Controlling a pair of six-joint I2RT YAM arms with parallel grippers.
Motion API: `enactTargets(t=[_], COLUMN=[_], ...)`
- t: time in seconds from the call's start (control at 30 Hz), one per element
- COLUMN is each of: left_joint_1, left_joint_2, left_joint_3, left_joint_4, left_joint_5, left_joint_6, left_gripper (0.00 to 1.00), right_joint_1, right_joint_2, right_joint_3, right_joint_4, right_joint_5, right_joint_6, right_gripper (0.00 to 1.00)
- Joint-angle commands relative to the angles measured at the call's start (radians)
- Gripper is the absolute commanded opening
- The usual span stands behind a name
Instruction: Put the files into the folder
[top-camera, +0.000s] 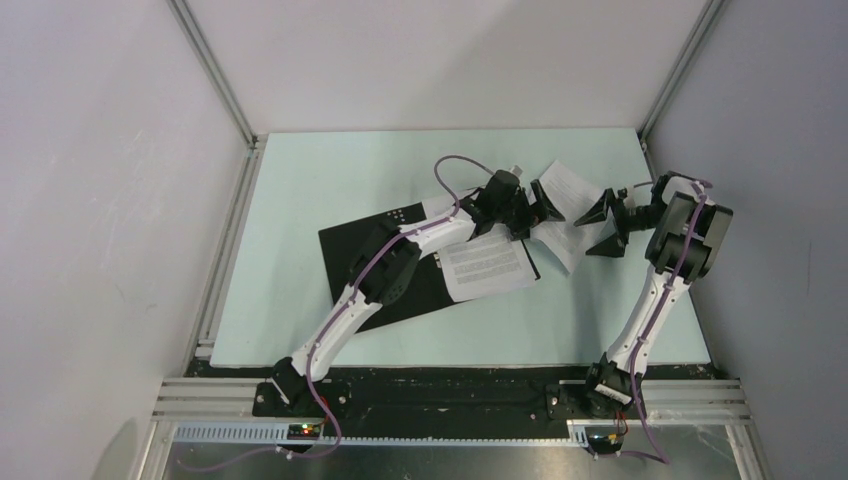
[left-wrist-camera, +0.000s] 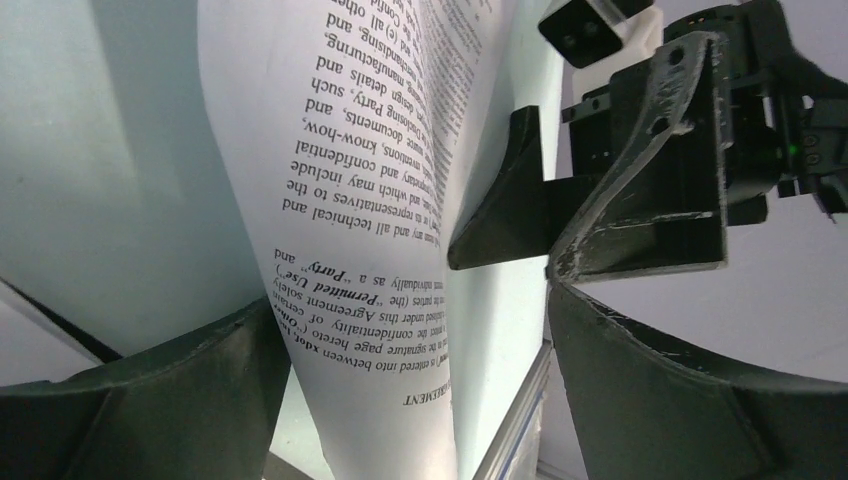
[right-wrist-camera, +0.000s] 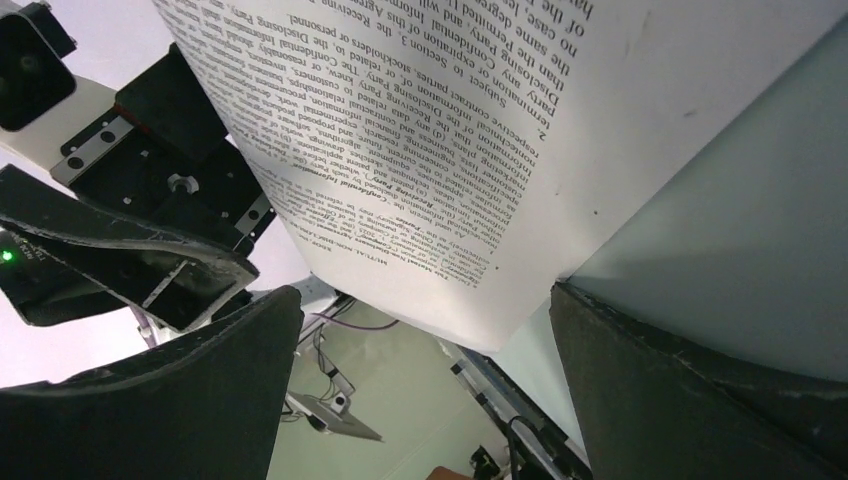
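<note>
The folder (top-camera: 400, 262) lies open at mid-table, black inside up; its red outside does not show. One printed sheet (top-camera: 487, 267) lies flat on its right half. A second sheet (top-camera: 570, 190) stands curled to the right of the folder, between the two grippers. My left gripper (top-camera: 533, 208) is open, and this sheet (left-wrist-camera: 360, 200) passes between its jaws, leaning on the left finger (left-wrist-camera: 200, 390). My right gripper (top-camera: 600, 226) is open just right of the sheet. In the right wrist view the sheet (right-wrist-camera: 480, 130) hangs above the gap of that gripper (right-wrist-camera: 422, 292).
The pale green table top (top-camera: 300, 250) is bounded by aluminium rails and white walls on three sides. The right table edge (top-camera: 690, 300) is close behind the right arm. The two grippers face each other, a short way apart.
</note>
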Motion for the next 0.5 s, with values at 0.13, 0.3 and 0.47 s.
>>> enactTargets(t=[0.13, 0.3, 0.47], left_joint_1=[-0.009, -0.008, -0.008], left_joint_2=[-0.075, -0.093, -0.089], left_joint_3=[-0.01, -0.03, -0.024], left_joint_4=[-0.002, 0.009, 0.007], left_joint_5=[-0.005, 0.029, 0.054], left_joint_6=[-0.059, -0.089, -0.111], left_gripper=[0.9, 0.83, 0.8], right_joint_1=[-0.003, -0.008, -0.02], right_joint_2=[-0.041, -0.165, -0.258], right_joint_3=[-0.081, -0.243, -0.41], right_joint_4=[0.073, 0.126, 0.212], right_joint_5=[0.084, 0.125, 0.073], right_joint_6=[0.01, 0.075, 0.156], right_gripper=[0.99, 0.99, 1.0])
